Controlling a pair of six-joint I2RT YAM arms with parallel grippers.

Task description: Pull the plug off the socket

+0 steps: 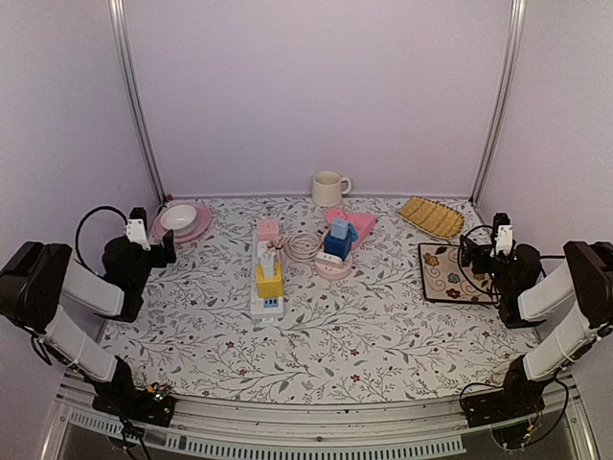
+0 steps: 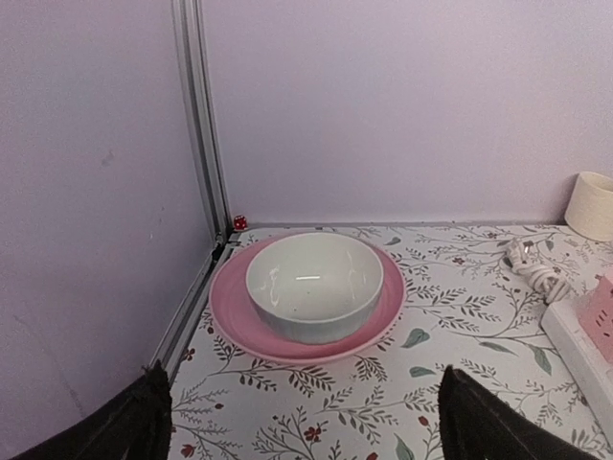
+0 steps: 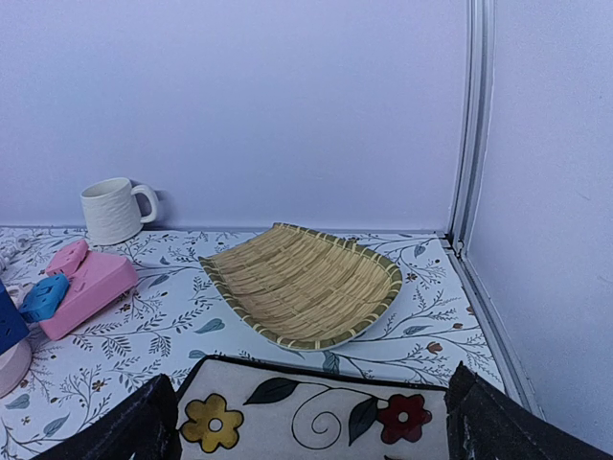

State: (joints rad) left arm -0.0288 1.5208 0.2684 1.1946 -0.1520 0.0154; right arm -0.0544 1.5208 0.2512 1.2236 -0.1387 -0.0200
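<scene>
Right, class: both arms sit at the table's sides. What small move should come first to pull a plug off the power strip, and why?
Probably swing the left gripper, jaws open, rightward over the power strip. The strip lies nearer it than the right gripper, and nothing grips its plugs yet.

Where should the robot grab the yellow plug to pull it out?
By its left and right faces, coming straight down from above. The yellow plug is a block standing upright on the strip, with a white plug close behind, so those sides look freest.
</scene>
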